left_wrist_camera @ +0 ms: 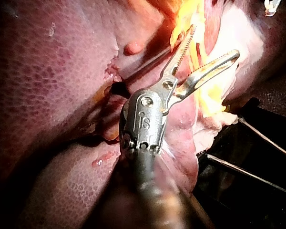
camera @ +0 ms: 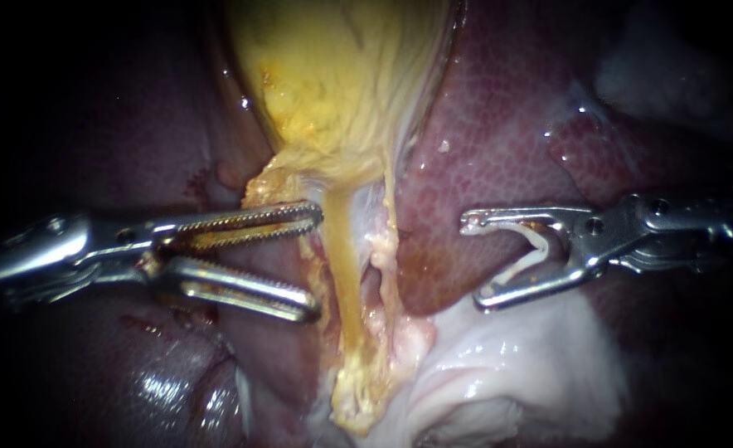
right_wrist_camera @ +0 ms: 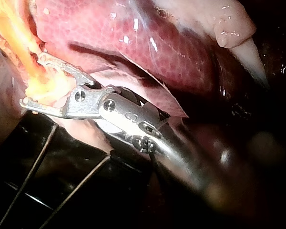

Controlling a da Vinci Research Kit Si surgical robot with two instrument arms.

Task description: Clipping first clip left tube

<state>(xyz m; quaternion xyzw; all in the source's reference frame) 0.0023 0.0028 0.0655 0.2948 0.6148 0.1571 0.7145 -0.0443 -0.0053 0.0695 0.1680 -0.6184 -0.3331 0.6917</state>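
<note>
The yellow gallbladder [camera: 342, 75] hangs from above and narrows into two tubes. The left tube [camera: 346, 265] is yellowish; the paler right tube [camera: 387, 249] runs close beside it. My left instrument [camera: 315, 261] has toothed jaws standing open, their tips just left of the left tube and gripping nothing; the left wrist view shows the same open jaws [left_wrist_camera: 214, 42]. My right instrument [camera: 474, 261] is well to the right of the tubes over the liver, its jaws open with a white clip [camera: 532, 251] seated between them. In the right wrist view these jaws [right_wrist_camera: 32, 80] lie near yellow tissue [right_wrist_camera: 24, 38].
Dark red liver [camera: 499, 124] lies on both sides of the tubes. A glossy white flap of tissue [camera: 532, 365] sits below my right instrument. A black frame with thin wires [right_wrist_camera: 33, 157] lies under the specimen and also shows in the left wrist view [left_wrist_camera: 248, 167].
</note>
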